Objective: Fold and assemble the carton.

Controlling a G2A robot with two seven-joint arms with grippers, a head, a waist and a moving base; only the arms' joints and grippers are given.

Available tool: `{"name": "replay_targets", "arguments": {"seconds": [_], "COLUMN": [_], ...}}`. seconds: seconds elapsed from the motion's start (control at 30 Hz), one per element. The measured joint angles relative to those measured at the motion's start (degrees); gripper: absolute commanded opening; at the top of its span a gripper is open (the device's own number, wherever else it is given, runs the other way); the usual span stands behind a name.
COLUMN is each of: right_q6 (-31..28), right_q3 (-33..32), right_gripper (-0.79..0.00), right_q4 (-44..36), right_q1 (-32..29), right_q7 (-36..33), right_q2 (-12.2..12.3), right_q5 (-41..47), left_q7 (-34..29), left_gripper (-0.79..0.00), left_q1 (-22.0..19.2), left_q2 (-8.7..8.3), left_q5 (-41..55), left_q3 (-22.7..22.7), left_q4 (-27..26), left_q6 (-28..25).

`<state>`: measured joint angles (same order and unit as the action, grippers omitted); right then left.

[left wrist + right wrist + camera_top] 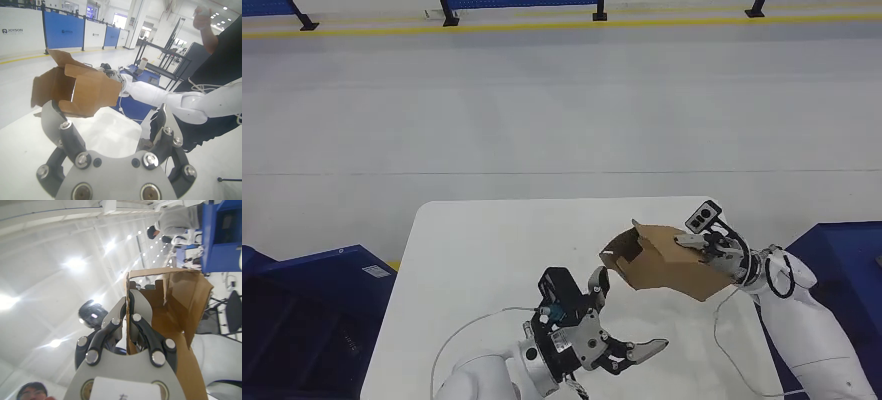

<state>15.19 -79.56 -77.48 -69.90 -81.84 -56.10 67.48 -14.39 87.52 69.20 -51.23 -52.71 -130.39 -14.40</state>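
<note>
Working over a white table (pixel 492 260) with rounded corners, standing on a pale grey floor (pixel 562 110) in a large, brightly lit hall. Bounding the far side of that floor with a yellow floor line (pixel 642 20) and, beyond it, blue barrier panels (pixel 64 34). Flanking the table with a blue bin (pixel 312 290) just off its left edge and a second blue unit (pixel 842 250) just off its right edge. Clamping the right gripper (pixel 128 296) on one wall of the brown carton (pixel 179 306), with one finger inside the cardboard and the other outside. Holding the carton over the right part of the table, near the right edge, tilted, with its flaps unfolded and its open mouth facing the middle of the table. Not showing clearly whether the lowest flap is touching the surface. Hovering the left gripper (pixel 627 313) over the near part of the table, just short of the carton's mouth, with fingers spread wide apart and gripping nothing. Extending the white surface leftward and toward the far edge, well apart from both grippers.
</note>
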Motion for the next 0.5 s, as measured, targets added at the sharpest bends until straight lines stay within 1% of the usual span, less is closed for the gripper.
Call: {"name": "replay_targets", "arguments": {"seconds": [0.07,0.13,0.2,0.27,0.3,0.33,0.5], "right_q6": [3.65,5.23,6.05,6.71,6.79,6.79,6.76], "right_q3": [1.39,3.42,6.67,10.08,10.63,10.49,9.87], "right_gripper": [-0.785,-0.785,-0.785,-0.785,-0.785,-0.785,-0.785], "right_q4": [4.69,8.2,11.05,12.32,12.4,12.38,12.3], "right_q1": [3.11,5.58,8.06,9.66,9.78,9.77,9.68], "right_q7": [-2.04,-2.29,-1.3,-0.54,-0.47,-0.47,-0.52], "right_q2": [-0.39,-0.83,-1.22,-1.37,-1.38,-1.37,-1.36], "right_q5": [2.77,5.03,8.35,11.45,11.84,11.73,11.35], "left_q7": [3.44,6.01,7.36,7.87,7.95,7.97,7.94], "left_gripper": [0.0,0.0,0.0,0.0,0.0,0.0,0.0], "left_q1": [0.87,1.64,2.1,1.7,1.51,1.44,1.45], "left_q2": [0.08,0.12,0.2,0.34,0.38,0.39,0.38], "left_q5": [6.87,13.35,20.94,28.07,30.19,31.33,30.0], "left_q3": [-1.46,-3.29,-4.92,-6.07,-6.29,-6.35,-6.29], "left_q4": [-1.71,-2.01,-1.46,0.37,0.92,1.09,0.97], "left_q6": [-0.91,-1.02,-0.95,-0.56,-0.33,-0.24,-0.25]}}
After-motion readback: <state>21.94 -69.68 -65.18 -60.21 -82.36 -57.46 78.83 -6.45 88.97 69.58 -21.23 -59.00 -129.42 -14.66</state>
